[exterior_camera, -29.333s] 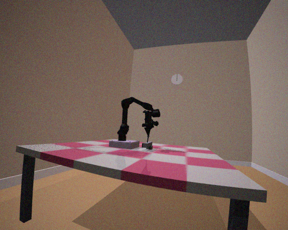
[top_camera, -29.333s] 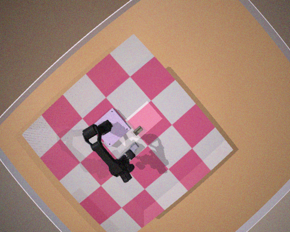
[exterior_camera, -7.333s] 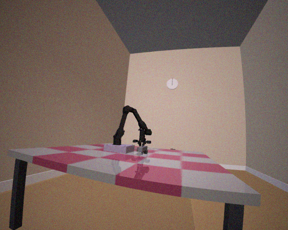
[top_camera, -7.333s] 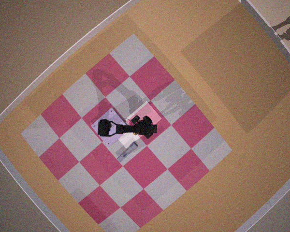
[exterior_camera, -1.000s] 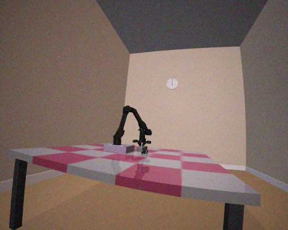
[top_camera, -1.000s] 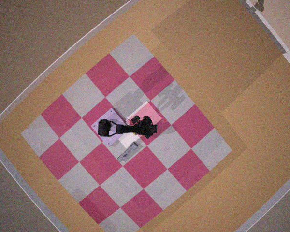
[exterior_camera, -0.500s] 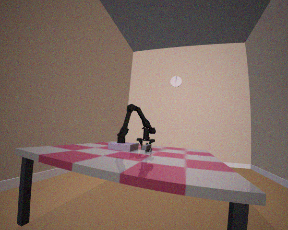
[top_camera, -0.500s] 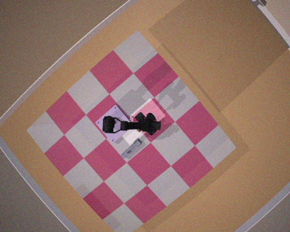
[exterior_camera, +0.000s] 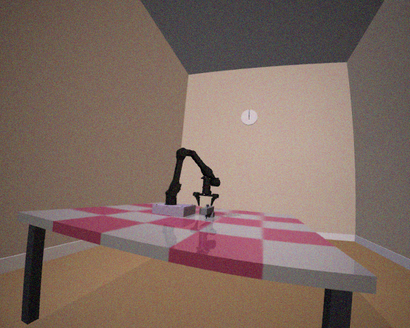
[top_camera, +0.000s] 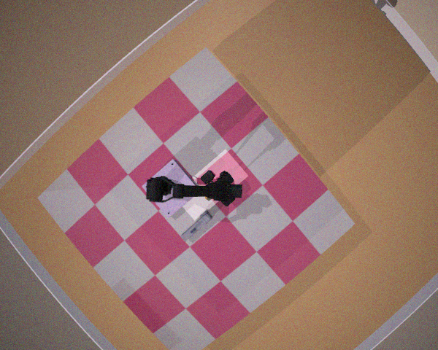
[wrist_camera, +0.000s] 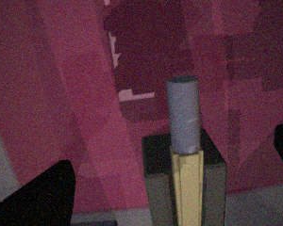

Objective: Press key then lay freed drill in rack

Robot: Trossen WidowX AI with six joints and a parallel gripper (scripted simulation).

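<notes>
End effector [top_camera: 225, 188] [exterior_camera: 206, 205] [wrist_camera: 177, 153]: released, fingers wide, nothing grasped | drill, probably the grey cylinder [exterior_camera: 209, 207] [wrist_camera: 184, 118]: upright at the dark block [exterior_camera: 203, 210] [wrist_camera: 157, 188], wrist-view 5 o'clock | step, judged: gripping; whether the key is down, cannot tell | advice: centre on the cylinder, descend straight, close evenly, pull along its axis | probable rack [top_camera: 196, 226]: top-view 7 o'clock

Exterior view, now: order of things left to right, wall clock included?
Left table leg → arm's lilac base block → open claw, above the small grey block → white wall clock → right table leg.
</notes>
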